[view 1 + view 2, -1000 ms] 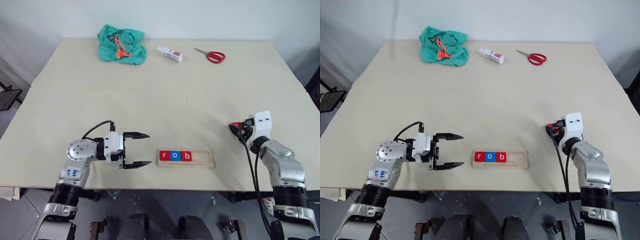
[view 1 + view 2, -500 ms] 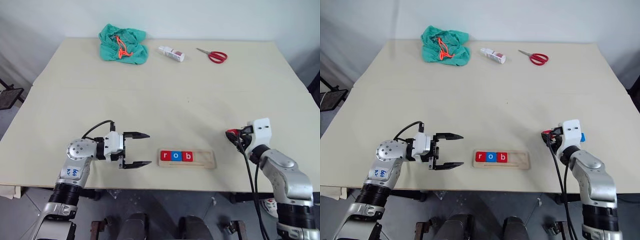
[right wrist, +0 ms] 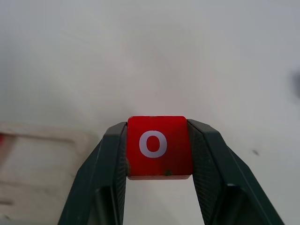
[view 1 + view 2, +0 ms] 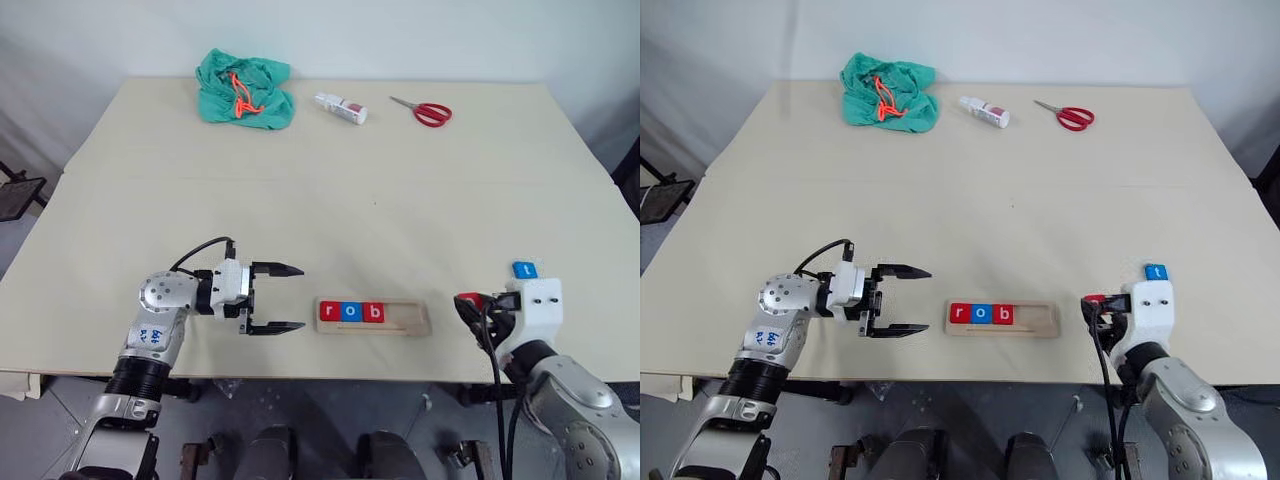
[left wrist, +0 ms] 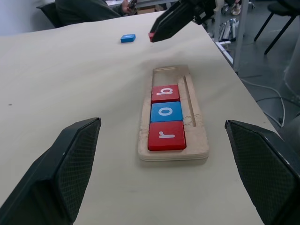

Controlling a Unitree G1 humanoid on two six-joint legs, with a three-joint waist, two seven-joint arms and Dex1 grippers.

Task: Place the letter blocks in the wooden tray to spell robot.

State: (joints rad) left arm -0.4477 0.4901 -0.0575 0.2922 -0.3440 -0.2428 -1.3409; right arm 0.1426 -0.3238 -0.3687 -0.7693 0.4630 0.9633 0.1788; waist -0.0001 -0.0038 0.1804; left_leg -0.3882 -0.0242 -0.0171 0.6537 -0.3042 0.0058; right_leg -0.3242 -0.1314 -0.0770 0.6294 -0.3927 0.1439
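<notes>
The wooden tray (image 4: 410, 318) lies near the table's front edge and holds a red r (image 4: 330, 311), a blue o (image 4: 351, 312) and a red b (image 4: 373, 312) in its left part. My left gripper (image 4: 289, 297) stands open just left of the tray, pointing at it, with nothing between its fingers. To the right of the tray my right gripper (image 3: 157, 147) is shut on a red o block (image 3: 156, 143), held above the table. A blue t block (image 4: 524, 270) lies on the table beyond that hand.
At the table's far edge lie a crumpled green cloth (image 4: 243, 88), a small white bottle (image 4: 340, 107) and red-handled scissors (image 4: 424, 111). The table's front edge runs just below the tray.
My right gripper has pulled back toward the front edge with the red o block, uncovering the blue t block. The left gripper has stayed in place, still open.
</notes>
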